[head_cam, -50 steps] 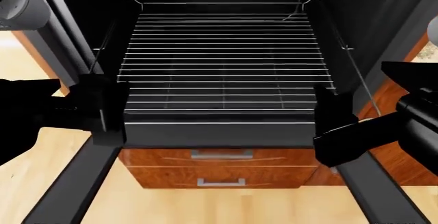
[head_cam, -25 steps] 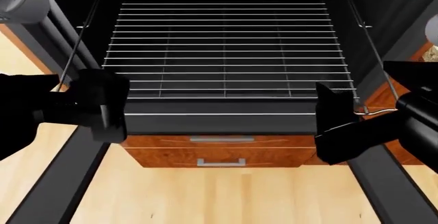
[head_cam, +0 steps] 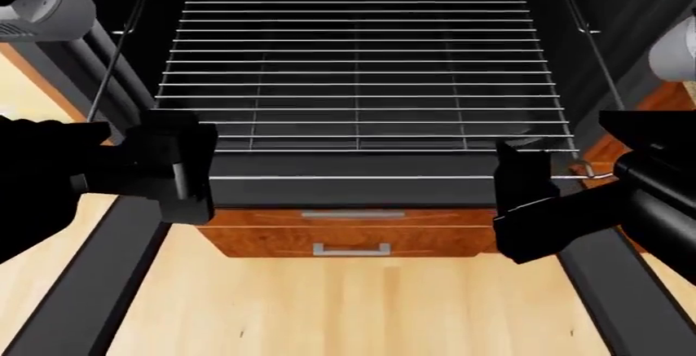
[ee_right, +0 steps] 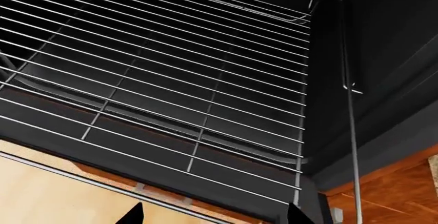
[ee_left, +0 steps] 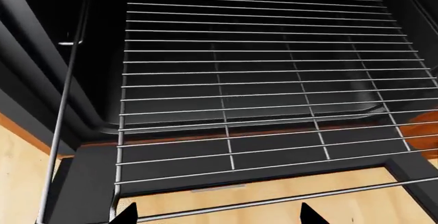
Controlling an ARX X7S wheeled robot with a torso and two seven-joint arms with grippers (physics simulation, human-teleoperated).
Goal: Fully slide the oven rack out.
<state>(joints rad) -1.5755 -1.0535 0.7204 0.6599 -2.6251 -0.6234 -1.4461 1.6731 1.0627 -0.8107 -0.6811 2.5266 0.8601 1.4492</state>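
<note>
The oven rack (head_cam: 359,71) is a wide silver wire grid reaching from the dark oven out over the open door. It fills the left wrist view (ee_left: 260,80) and the right wrist view (ee_right: 171,65). My left gripper (head_cam: 182,173) is at the left end of the rack's front rod, and my right gripper (head_cam: 524,181) is at the right end. In the left wrist view the left gripper (ee_left: 217,215) is open, with the front rod passing between its widely spread tips. The right gripper (ee_right: 213,215) is open too, and the front rod runs between its tips.
A dark solid pan (ee_left: 239,121) shows through the grid below the rack. The black oven door frame (head_cam: 87,291) runs along both sides towards me. Wooden drawers (head_cam: 348,234) with metal handles sit under the oven, above a light wood floor (head_cam: 348,315). Thin wire side rails (head_cam: 109,79) flank the rack.
The rack's far edge has gone up to the top of the head view, and the grid looks larger and nearer. The drawers sit higher in the view. Both grippers stay at the front rod.
</note>
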